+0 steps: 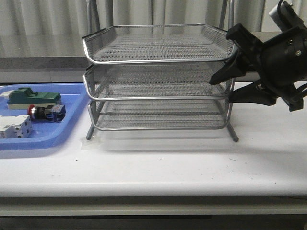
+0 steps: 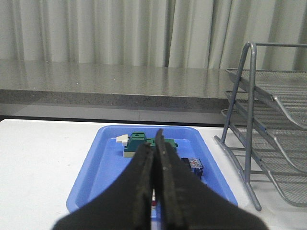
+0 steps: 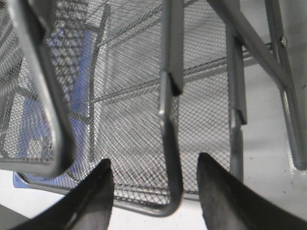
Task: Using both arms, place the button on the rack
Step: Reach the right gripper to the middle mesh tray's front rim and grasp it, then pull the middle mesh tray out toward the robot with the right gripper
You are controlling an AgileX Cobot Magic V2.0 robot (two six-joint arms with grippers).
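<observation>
Bracing the rack (image 1: 158, 76) comes first: your right gripper (image 1: 225, 88) sits partly open and empty at the rack's right end, level with the middle tray, so straddle a frame rod squarely before you close. The button (image 1: 41, 111) lies on its side in the blue tray (image 1: 43, 139), beside the green-topped block (image 1: 33, 97). Your left gripper (image 2: 156, 158) is held level in front of that tray, fingers pressed together, holding nothing; spread them before descending onto the button.
</observation>
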